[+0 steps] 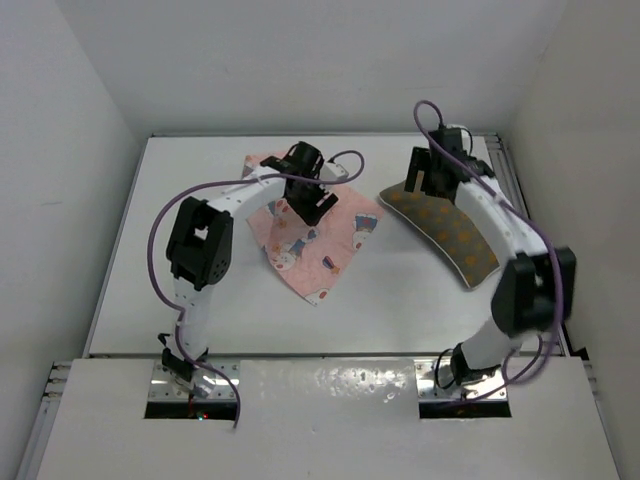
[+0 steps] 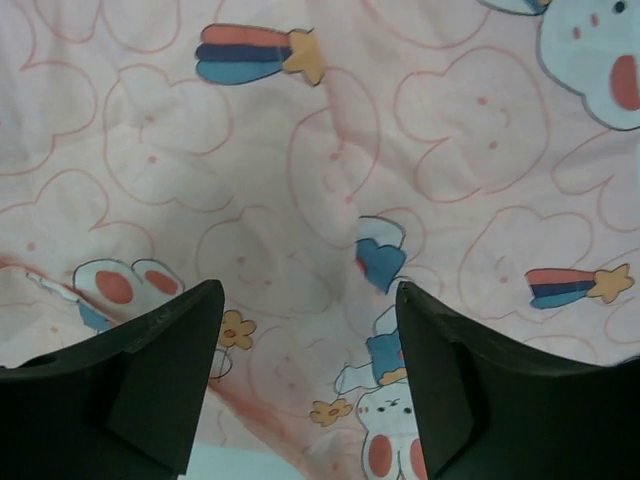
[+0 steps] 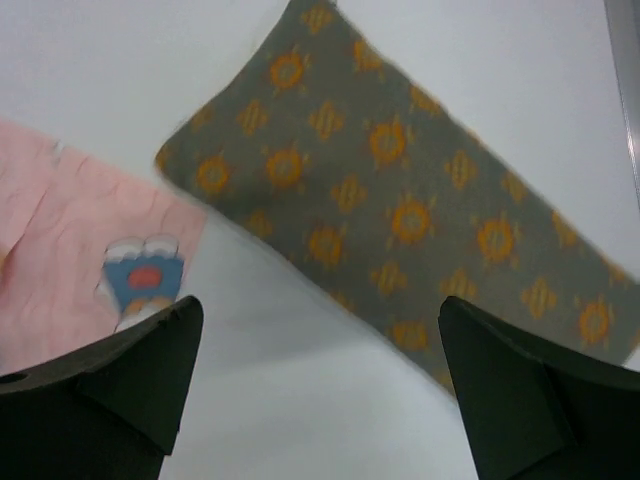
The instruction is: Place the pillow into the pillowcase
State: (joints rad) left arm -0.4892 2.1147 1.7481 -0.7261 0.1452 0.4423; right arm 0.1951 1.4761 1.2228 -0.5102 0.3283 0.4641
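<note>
**Desk:** Where is the pillow lying?

**Me:** I'm seeing the pillow [image 1: 450, 235] lying flat on the table [image 1: 200, 180], right of centre. It's olive-grey with orange figures. The right arm [image 1: 500, 225] is covering part of its far side from above, and the wrist camera is cutting its outer end off at the frame edge. That view is also blurring, so I'm not making out any edging.

**Desk:** And the pillowcase?

**Me:** The pillowcase [image 1: 310, 250] is lying spread out, turned cornerwise, in the middle of the table. One of its corners is reaching close to the pillow's near end, and I can't tell whether they're touching. The left arm [image 1: 200, 245] is hiding part of its far side, and I'm not finding its open end in any view.

**Desk:** What about the grippers?

**Me:** The left gripper [image 2: 308, 300] is hanging over the pink cloth with its fingers spread and nothing between them. I can't tell whether the tips are touching the fabric. The right gripper [image 3: 320, 320] is also spread wide and gripping nothing, and it's hovering over the pillow's near end.
</note>
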